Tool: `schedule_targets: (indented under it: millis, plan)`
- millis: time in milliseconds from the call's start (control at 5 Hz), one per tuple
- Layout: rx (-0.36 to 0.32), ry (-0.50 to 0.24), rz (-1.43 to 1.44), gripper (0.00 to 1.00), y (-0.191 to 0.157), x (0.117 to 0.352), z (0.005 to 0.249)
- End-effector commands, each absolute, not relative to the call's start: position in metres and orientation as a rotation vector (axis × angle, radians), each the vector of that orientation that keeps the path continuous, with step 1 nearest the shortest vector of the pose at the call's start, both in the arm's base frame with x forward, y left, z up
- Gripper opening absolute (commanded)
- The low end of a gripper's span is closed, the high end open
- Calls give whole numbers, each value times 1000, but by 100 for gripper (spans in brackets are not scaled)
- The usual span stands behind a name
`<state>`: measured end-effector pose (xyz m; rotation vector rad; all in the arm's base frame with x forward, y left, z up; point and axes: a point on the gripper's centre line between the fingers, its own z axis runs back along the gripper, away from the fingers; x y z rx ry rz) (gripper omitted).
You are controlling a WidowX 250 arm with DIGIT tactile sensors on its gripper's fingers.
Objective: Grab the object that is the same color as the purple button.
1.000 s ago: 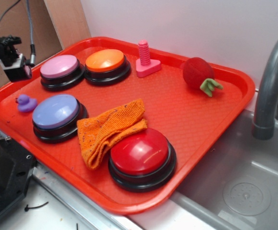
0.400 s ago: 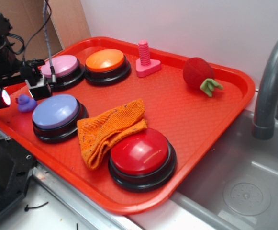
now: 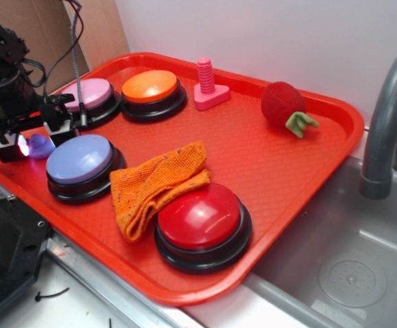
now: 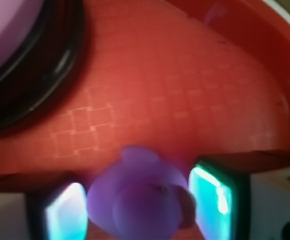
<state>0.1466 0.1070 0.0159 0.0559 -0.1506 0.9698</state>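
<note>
Your gripper sits spread wide around the duck, pads not touching it, at the tray's 9 o'clock edge beside the purple button. It looks light, soft and squashy, so pinch across its round body.

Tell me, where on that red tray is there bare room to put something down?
The widest bare patch lies between the strawberry toy, orange cloth and red button. The left end is crowded: gripper, purple duck, and three buttons.
</note>
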Motion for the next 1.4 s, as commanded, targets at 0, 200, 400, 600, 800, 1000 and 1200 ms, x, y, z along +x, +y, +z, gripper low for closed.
schedule_targets:
  millis: [0, 200, 400, 600, 800, 1000, 1200]
  plan:
    - [68, -159, 880, 0, 104, 139, 29]
    - [57, -90, 630, 0, 85, 150, 80]
    - [26, -70, 543, 0, 55, 166, 128]
    - [-27, -81, 453, 0, 23, 186, 173]
    - [-44, -137, 407, 0, -3, 202, 212]
    - [-11, -109, 459, 0, -16, 217, 226]
    - [-17, -61, 503, 0, -10, 223, 217]
